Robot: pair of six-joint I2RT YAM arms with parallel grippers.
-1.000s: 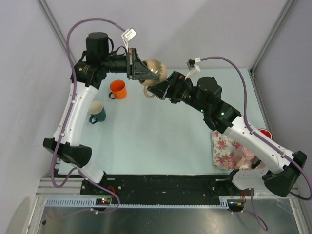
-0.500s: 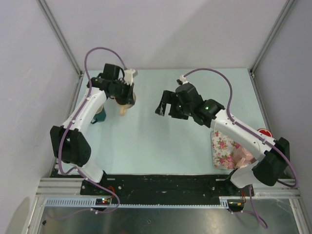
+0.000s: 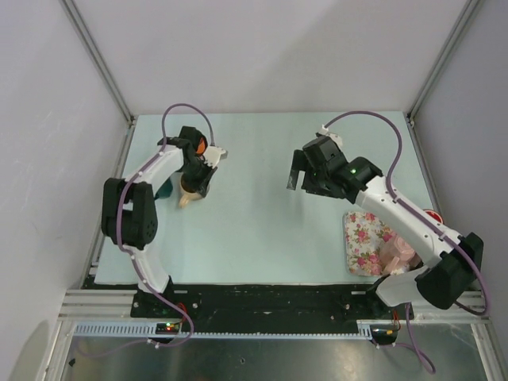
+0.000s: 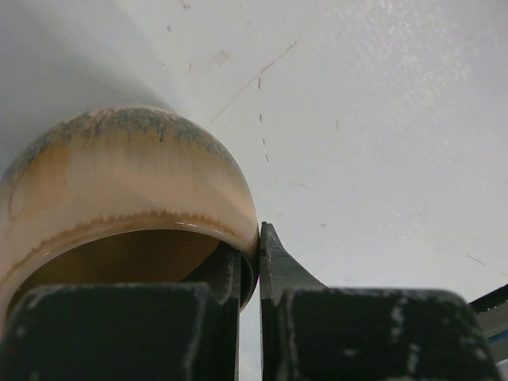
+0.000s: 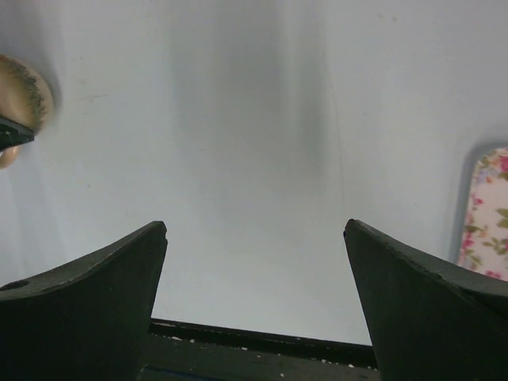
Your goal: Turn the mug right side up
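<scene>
The beige glazed mug [image 3: 188,193] is at the left of the table, under my left gripper [image 3: 196,176]. In the left wrist view the mug [image 4: 119,182] has its opening towards the camera. My left gripper [image 4: 250,266] is shut on its rim, with one finger inside and one outside. I cannot tell whether the mug touches the table. My right gripper [image 3: 297,176] is open and empty over the middle of the table, well apart from the mug. In the right wrist view its fingers [image 5: 254,230] are spread wide, and the mug [image 5: 22,99] shows at the far left.
An orange mug [image 3: 202,146] and a teal mug [image 3: 164,189] stand close beside my left gripper, partly hidden by the arm. A floral cloth [image 3: 363,238] with pink items [image 3: 399,254] lies at the right. A red object [image 3: 431,216] is at the right edge.
My left arm has carried the mug down from high at the back to low at the table's left. My right gripper has left the mug and drawn back to the right, open.
</scene>
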